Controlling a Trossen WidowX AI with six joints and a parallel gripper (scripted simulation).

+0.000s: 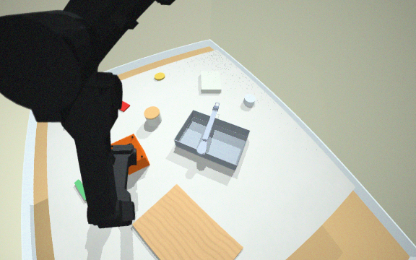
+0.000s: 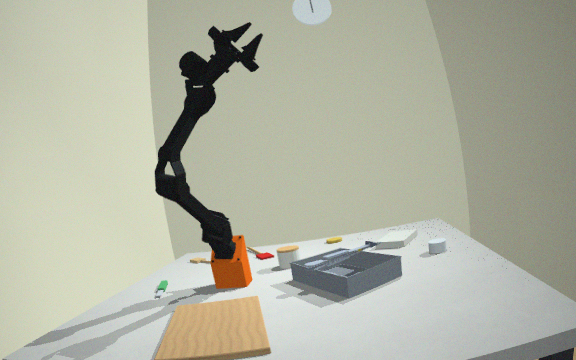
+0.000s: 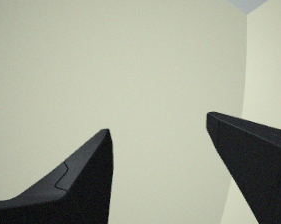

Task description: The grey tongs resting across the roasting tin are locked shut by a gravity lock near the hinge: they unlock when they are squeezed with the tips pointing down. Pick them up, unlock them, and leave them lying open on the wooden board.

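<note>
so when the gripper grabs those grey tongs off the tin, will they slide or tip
The tongs look thin, smooth and stiff, so probably slippery in a pinch. They bridge the tin with the head resting at the rim, so a grab far from the middle may tip them.

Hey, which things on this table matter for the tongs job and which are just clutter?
Job: grey tongs, roasting tin, wooden board, gripper (open, empty, raised high).

Clutter: cork-lidded jar, yellow disc, white block, white puck, green marker, red spatula.
</note>
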